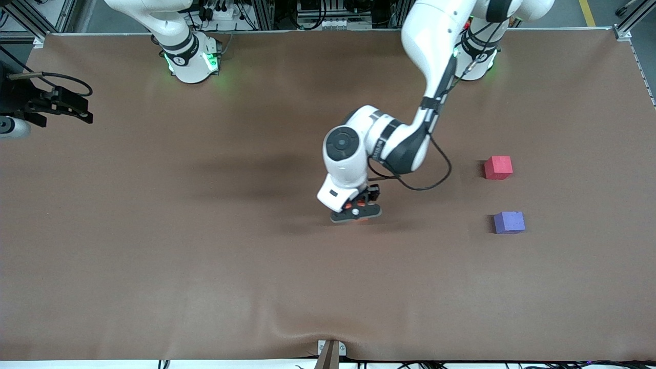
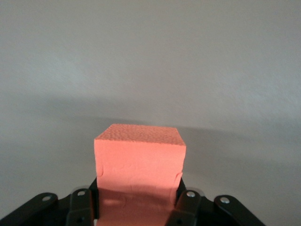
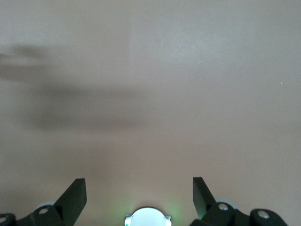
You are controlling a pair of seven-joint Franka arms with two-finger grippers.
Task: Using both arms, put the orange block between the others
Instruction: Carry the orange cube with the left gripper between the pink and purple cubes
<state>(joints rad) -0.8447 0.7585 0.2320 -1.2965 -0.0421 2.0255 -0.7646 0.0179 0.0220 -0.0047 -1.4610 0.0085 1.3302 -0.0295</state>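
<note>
The orange block (image 2: 139,155) is a bright orange foam cube, and my left gripper (image 2: 136,194) is shut on it, one black finger pressed into each side. In the front view that gripper (image 1: 357,211) is low over the middle of the table and covers the block. The others lie toward the left arm's end: a pinkish-red cube (image 1: 498,167) and, nearer the front camera, a purple-blue cube (image 1: 509,222), with a gap of bare mat between them. My right gripper (image 1: 86,109) waits at the right arm's end of the table, open (image 3: 138,181) with nothing between its fingers.
A brown mat (image 1: 205,256) covers the whole table. The right arm's green-lit base (image 1: 190,60) and the left arm's base (image 1: 476,56) stand along the table's edge farthest from the front camera. A small bracket (image 1: 330,351) sits at the nearest edge.
</note>
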